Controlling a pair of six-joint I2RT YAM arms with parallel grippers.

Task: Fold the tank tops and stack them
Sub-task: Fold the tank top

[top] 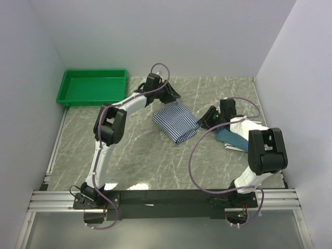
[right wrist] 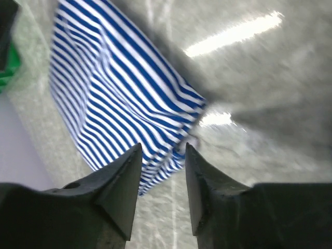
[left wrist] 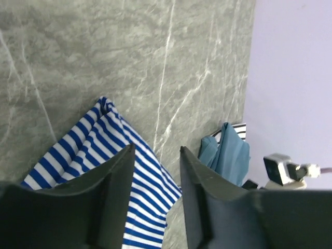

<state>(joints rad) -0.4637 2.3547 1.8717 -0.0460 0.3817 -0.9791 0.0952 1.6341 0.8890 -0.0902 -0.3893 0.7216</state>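
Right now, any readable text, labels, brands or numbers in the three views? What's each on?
None readable in any view.
blue-and-white striped tank top: stripes only, no print or tag showing.
teal tank top: plain, no text showing.
green tray: no label visible.
The right wrist view is motion-blurred, so any small print there could not be read.

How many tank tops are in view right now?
3. The blue-and-white striped top lies folded in the middle. The teal top and the black-and-white striped top lie together at the right, partly covered by the right arm, so another could be hidden there.
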